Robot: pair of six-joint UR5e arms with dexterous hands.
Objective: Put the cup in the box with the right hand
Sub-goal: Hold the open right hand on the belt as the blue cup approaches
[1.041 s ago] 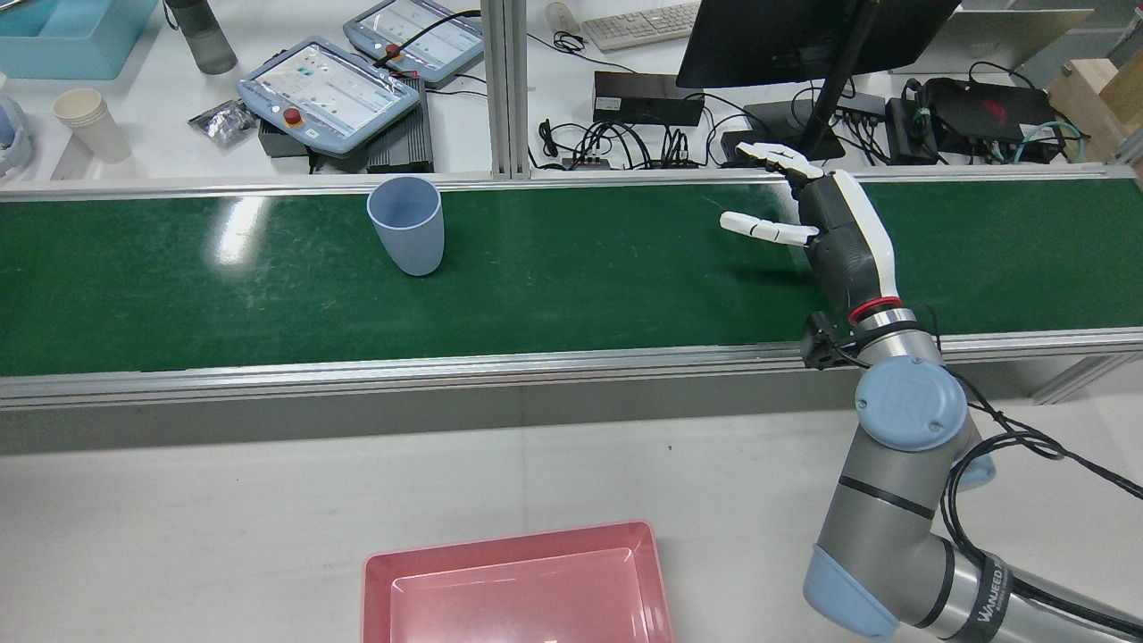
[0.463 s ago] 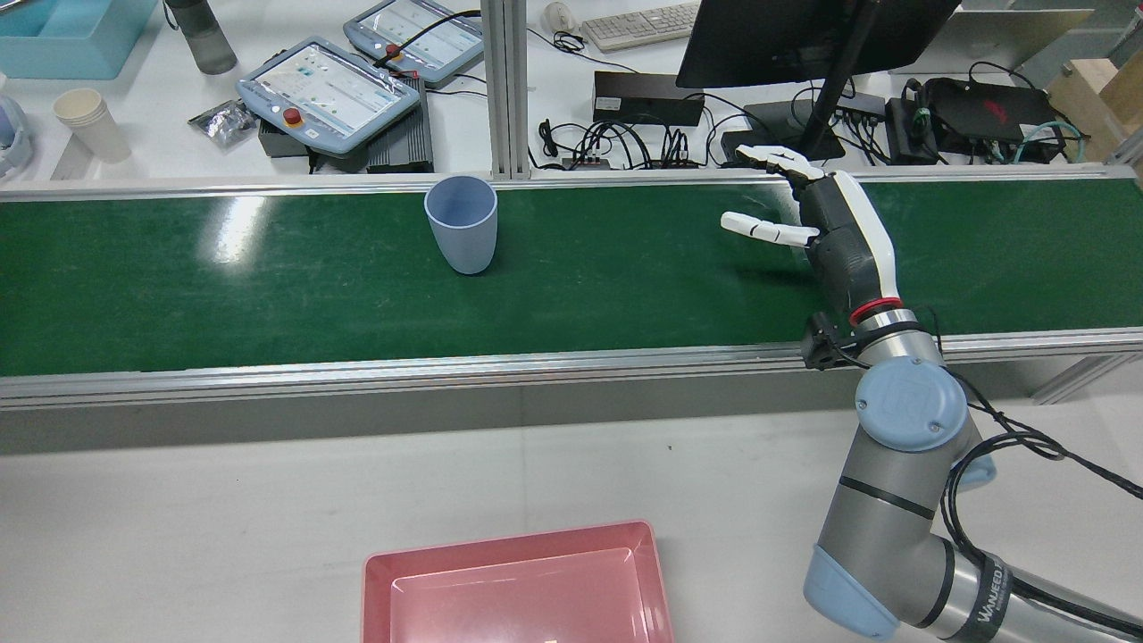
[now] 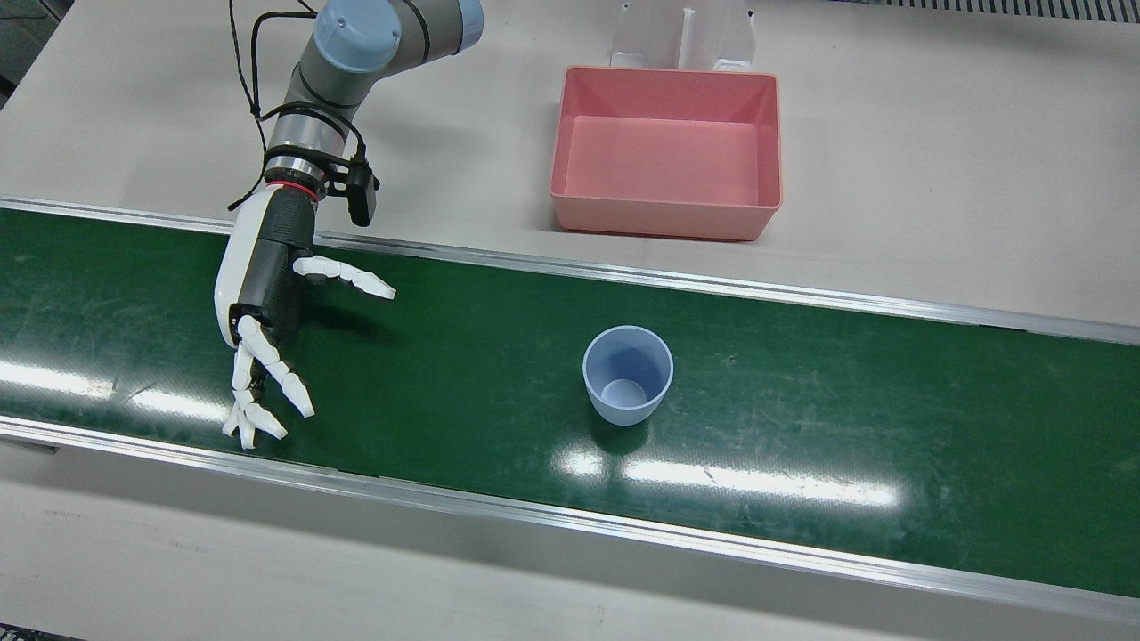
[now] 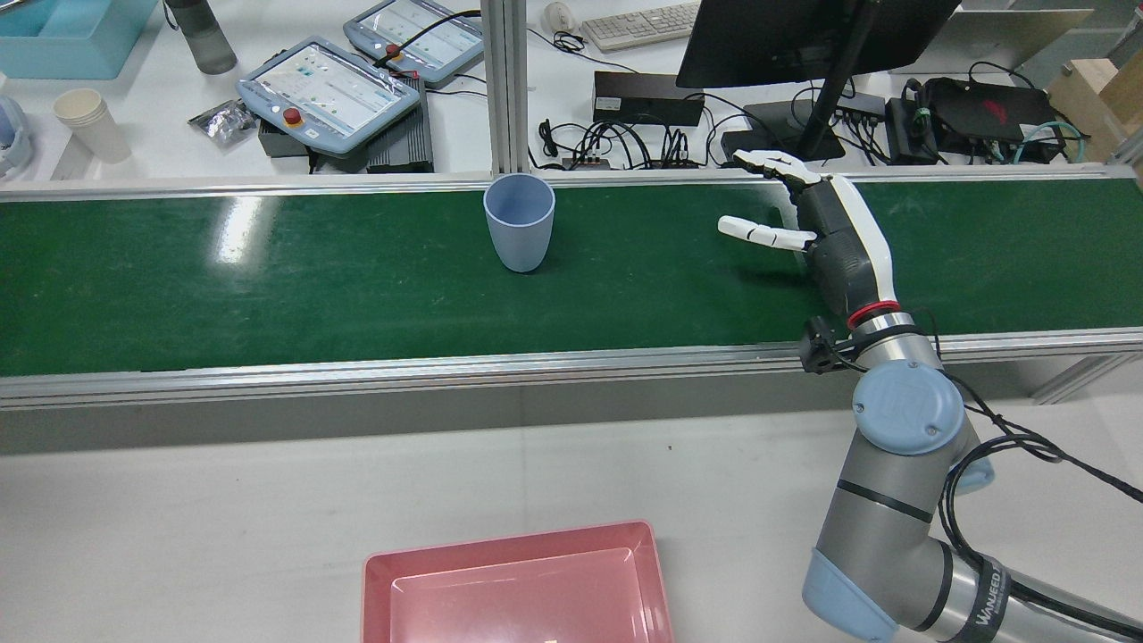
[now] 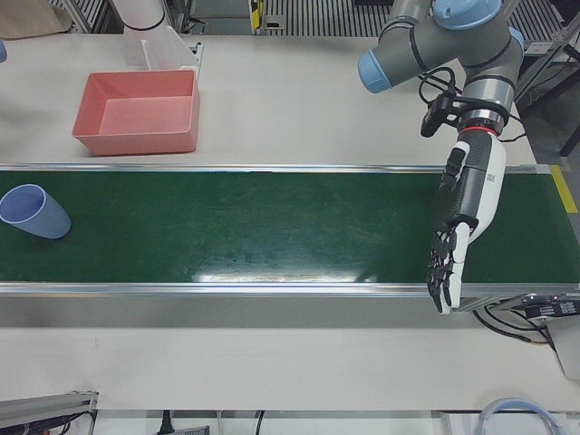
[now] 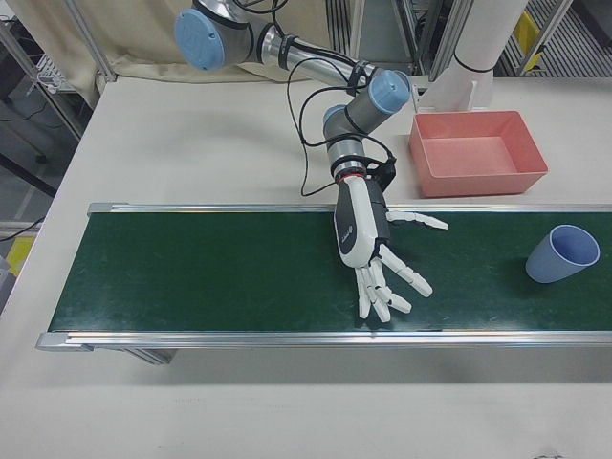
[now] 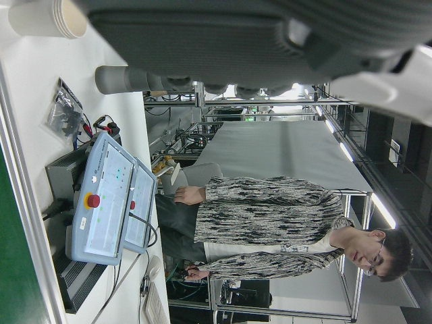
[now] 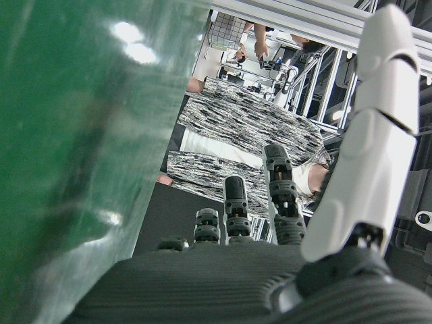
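- Right now, your pale tabletop [image 3: 935,133] is carrying everything, and the green conveyor belt [image 3: 846,401] is running across it between two metal rails.
- Your right arm [image 4: 893,500] is reaching from the robot's side out over the belt.
- The pink box [image 3: 666,76] is sitting on the tabletop on the robot's side of the belt, just beyond the rail, with nothing lying in it.
- Your right hand [image 3: 267,294] is hovering over the belt with its fingers [image 3: 347,276] released and spread wide, grasping nothing; one of them is pointing sideways toward the cup.
- Your left hand [image 5: 467,204] is showing only in the left-front view, hanging over the far end of the belt with its fingers stretched out straight toward the operators' rail, also released and empty.
- The blue cup [image 3: 626,374] is standing upright on the belt with its mouth up, well apart from your right hand. It is sitting across the rail from the box, roughly in line with it.
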